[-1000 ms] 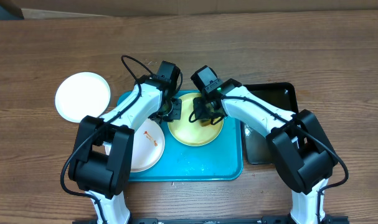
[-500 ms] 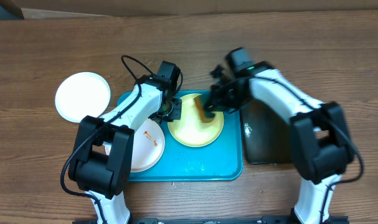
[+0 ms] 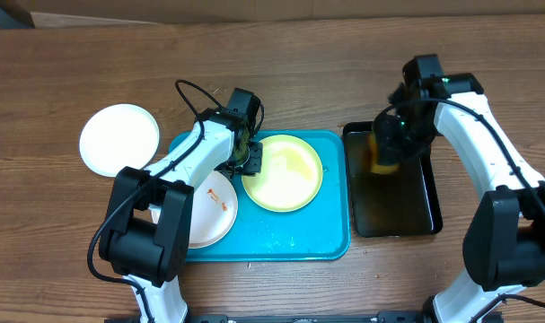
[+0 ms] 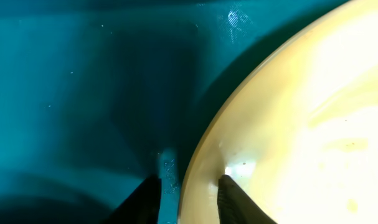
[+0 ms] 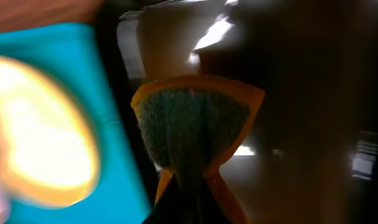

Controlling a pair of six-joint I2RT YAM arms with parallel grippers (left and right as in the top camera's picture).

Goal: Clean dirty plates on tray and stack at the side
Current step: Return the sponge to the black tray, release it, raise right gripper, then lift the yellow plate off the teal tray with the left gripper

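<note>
On the teal tray (image 3: 317,238), the left hand (image 4: 189,190), slightly spread, straddles the rim of the glossy yellow plate (image 3: 290,175). The right hand (image 3: 386,154) pinches a rough sponge (image 5: 192,121) over the black tray (image 3: 407,220).

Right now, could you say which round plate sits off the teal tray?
The white round plate on the wooden table, left of the teal tray; both others lie inside.

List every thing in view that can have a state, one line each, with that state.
yellow plate, on the teal tray, no smears visible
white plate on tray, smeared orange-red
white plate on table, clean, off the tray
black tray, empty
sponge, gripped over the black tray
left gripper, open astride the yellow plate's rim
right gripper, shut on sponge
</note>
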